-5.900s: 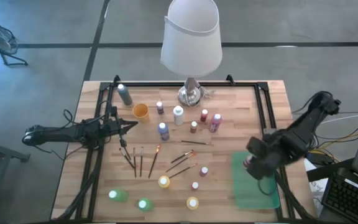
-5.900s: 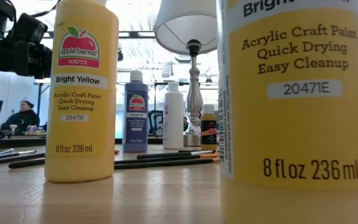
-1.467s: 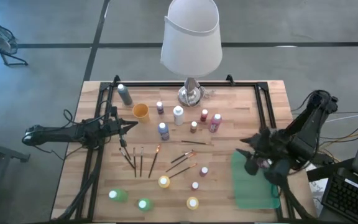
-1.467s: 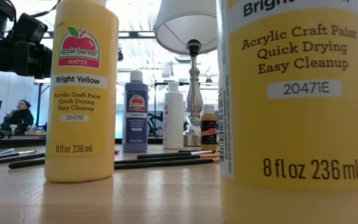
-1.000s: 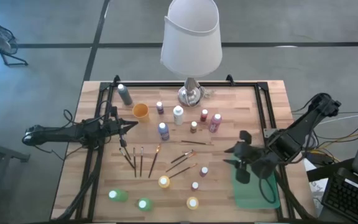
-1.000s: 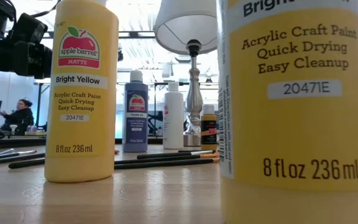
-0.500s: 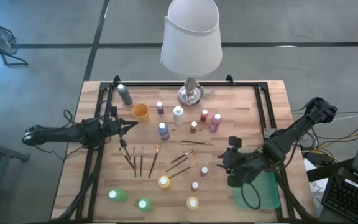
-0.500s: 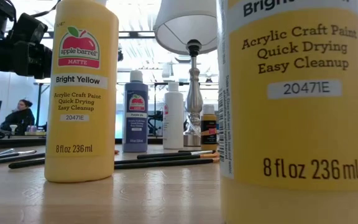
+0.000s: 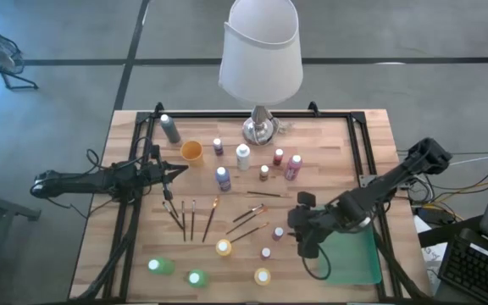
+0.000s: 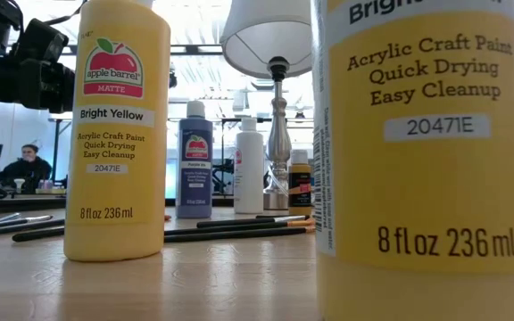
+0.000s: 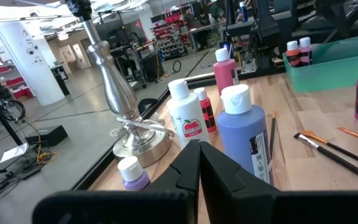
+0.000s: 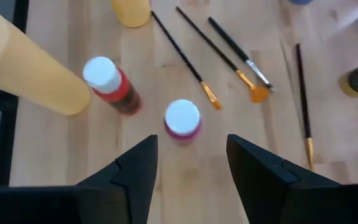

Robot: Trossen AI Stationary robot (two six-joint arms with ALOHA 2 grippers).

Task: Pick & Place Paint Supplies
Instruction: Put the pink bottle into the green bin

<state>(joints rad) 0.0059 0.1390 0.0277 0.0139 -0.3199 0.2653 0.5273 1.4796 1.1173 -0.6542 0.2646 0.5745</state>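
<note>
Small white-capped paint bottles and thin dark paintbrushes are spread over the wooden table. My right gripper hangs open just off the left edge of the green tray. A small pink bottle stands upright ahead of its fingertips, untouched, with a red bottle beside it. My left gripper waits shut at the table's left side, level, facing a blue bottle and a white one.
A lamp with a white shade stands at the far middle on its metal base. Two big yellow bottles stand near the front edge. Two bottles stand in the tray. A black frame runs along the table's sides.
My right gripper has left the green tray, going toward the table's left edge and down. It has tipped further downward and now stands close to the small pink bottle. The left arm has kept still.
</note>
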